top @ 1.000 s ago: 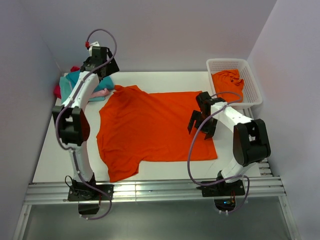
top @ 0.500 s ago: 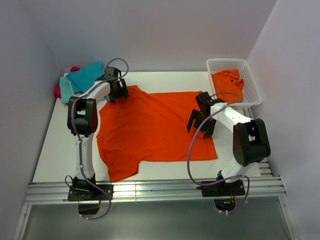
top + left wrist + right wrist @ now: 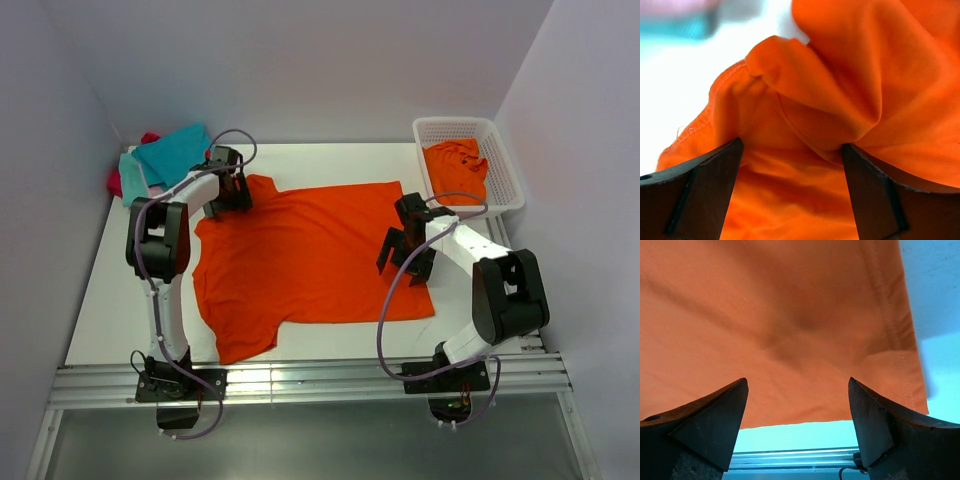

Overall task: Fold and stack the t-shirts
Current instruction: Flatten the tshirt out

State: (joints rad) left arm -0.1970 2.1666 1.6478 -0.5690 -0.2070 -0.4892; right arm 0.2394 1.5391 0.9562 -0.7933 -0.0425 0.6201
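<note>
On table [image 3: 110, 300] | orange t-shirt [image 3: 310, 260] flat | long axis left-right, hem right

An orange t-shirt [image 3: 310, 255] is lying spread on the white worktop [image 3: 110, 310]. The left hand [image 3: 232, 190] is meeting its far-left sleeve, and the right hand [image 3: 405, 265], fingers apart, is sitting over its right hem. A second orange t-shirt [image 3: 455, 168] is filling the basket [image 3: 455, 122].
</note>
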